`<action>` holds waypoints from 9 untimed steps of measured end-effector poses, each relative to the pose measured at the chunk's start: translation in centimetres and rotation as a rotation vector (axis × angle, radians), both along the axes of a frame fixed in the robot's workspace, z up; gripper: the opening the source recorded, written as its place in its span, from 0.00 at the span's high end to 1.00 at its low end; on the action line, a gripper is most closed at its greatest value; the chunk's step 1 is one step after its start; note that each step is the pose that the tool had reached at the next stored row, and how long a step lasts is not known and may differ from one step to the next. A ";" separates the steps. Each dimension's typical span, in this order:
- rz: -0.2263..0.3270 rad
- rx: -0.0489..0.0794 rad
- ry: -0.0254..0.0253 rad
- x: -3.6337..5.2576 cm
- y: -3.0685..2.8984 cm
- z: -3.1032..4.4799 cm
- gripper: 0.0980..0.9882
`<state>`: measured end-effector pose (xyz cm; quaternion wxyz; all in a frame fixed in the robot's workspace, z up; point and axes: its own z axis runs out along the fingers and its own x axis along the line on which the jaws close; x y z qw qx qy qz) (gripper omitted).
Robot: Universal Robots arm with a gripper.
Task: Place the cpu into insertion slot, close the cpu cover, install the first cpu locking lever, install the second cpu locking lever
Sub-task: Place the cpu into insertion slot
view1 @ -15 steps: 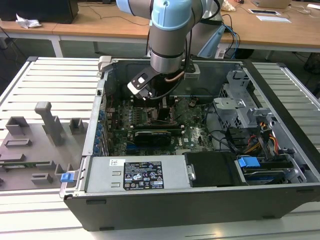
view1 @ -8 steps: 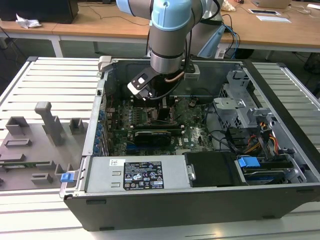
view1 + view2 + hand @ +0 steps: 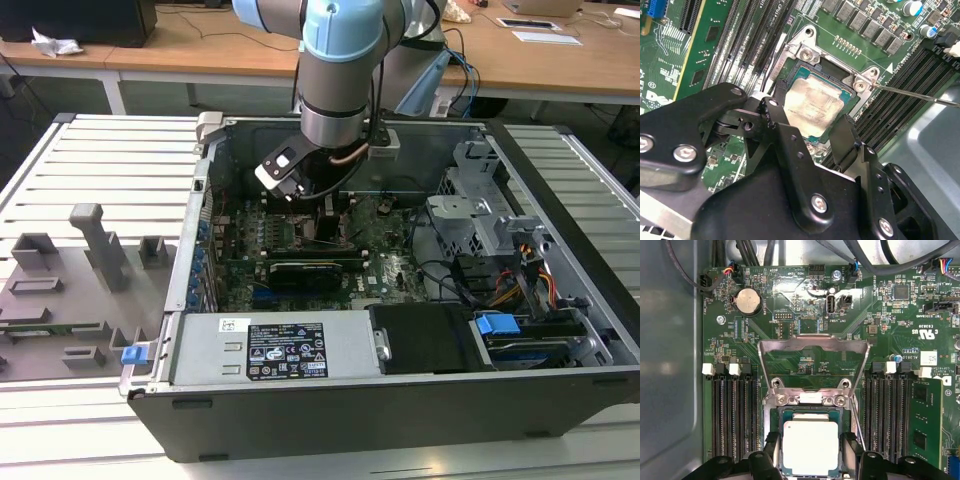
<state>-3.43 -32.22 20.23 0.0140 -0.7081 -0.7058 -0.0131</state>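
The cpu [image 3: 811, 442] [image 3: 815, 102], a silver-topped square chip, lies flat in the insertion slot [image 3: 776, 426] [image 3: 790, 70] on the green motherboard [image 3: 385, 255]. My gripper [image 3: 810, 460] [image 3: 810, 125] [image 3: 325, 215] is low inside the case, with its black fingers open on either side of the chip. The cpu cover [image 3: 812, 344] stands flipped up, away from the socket. A thin metal locking lever [image 3: 912, 93] [image 3: 857, 424] sticks out unlatched beside the socket.
Black memory slots [image 3: 732, 420] [image 3: 887, 415] flank the socket closely. A black graphics card [image 3: 305, 270] lies across the board. The case's grey walls [image 3: 205, 190], drive cage [image 3: 475, 215] and cables [image 3: 500, 280] ring the work area. A grey fixture plate [image 3: 70, 290] lies at the exterior view's left.
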 end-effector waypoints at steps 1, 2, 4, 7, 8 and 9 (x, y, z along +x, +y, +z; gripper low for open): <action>0.000 0.000 0.0000 0.00 0.00 0.10 0.42; 0.000 0.000 0.0000 0.00 0.00 0.25 0.42; 0.000 0.000 0.0001 0.00 0.00 0.57 0.42; 0.000 -0.001 0.0005 0.00 0.01 1.08 0.44; 0.000 -0.002 0.0005 0.01 0.01 1.14 0.52; 0.000 -0.002 0.0006 0.00 0.01 1.17 0.52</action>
